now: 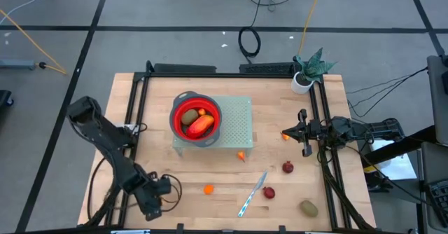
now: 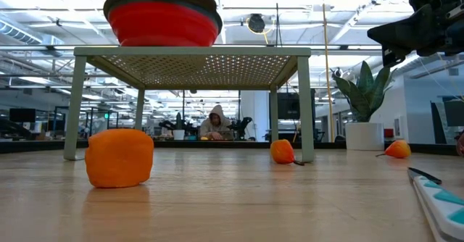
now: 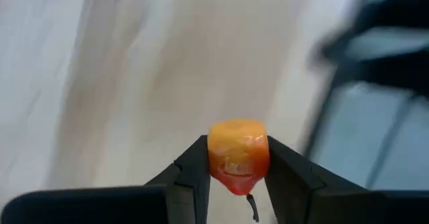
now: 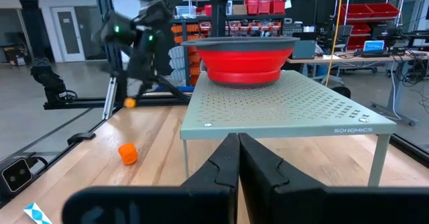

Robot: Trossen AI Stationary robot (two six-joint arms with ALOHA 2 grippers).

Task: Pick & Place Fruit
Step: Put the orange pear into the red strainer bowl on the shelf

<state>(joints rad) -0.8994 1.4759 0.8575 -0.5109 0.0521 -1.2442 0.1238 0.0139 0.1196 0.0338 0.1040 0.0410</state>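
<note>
– Left end effector (image 3: 236,158), near desk (image 1: 140,94) corner on own side: pinching small orange fruit (image 3: 234,140), one finger (image 3: 194,167) on each flank.

– Step in hand?

– Pick, by the look of it: grip made, carry not yet done. Placing next, probably.

– Calling for what?

– Lift clear of desk, travel inward to red bowl (image 1: 176,125) up on perforated stand (image 1: 238,118), arrival above rim, then release. Bowl already holding fruit, so drop onto the pile rather than beside it.

– Which way is the fruit pointing?

– Squat and blocky, long axis barely marked; if any, along the fingers. Reddish end with dark stem (image 3: 252,207) turned back toward the wrist, paler end outward.

– Other arm?

– Right end effector (image 1: 302,132) waiting at far side of desk, fingers pressed together, holding nothing.
</note>
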